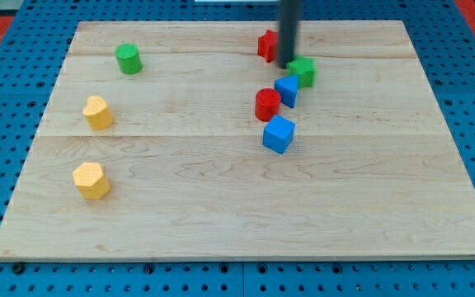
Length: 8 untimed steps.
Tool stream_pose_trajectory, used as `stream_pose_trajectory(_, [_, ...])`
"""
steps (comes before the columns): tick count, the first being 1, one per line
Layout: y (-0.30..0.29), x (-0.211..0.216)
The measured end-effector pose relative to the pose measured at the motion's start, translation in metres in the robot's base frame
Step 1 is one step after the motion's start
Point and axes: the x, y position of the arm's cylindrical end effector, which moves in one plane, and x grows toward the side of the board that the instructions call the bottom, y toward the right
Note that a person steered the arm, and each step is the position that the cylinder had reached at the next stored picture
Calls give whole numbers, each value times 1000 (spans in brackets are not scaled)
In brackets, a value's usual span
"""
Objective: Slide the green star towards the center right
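The green star [304,71] lies near the view's top, right of the middle, on the wooden board [221,206]. My tip [287,65] stands just left of the green star, touching or nearly touching it. The dark rod rises from there out of the view's top. A red block [267,44] sits just left of the rod, partly hidden by it. A blue block [287,91] lies right below the green star, close against it.
A red cylinder [267,105] sits beside the blue block, and a blue cube [278,134] below it. A green cylinder [128,58] is at the top left. Two yellow blocks [98,112] [91,180] lie at the left. Blue pegboard surrounds the board.
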Motion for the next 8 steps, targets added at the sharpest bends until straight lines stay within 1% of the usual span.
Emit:
stream_pose_trajectory(1, [65,0])
stream_pose_trajectory(2, [86,0])
stream_pose_trajectory(5, [97,-10])
stream_pose_trajectory(6, [37,-21])
stream_pose_trajectory(7, [-6,5])
stream_pose_trajectory(8, [48,40])
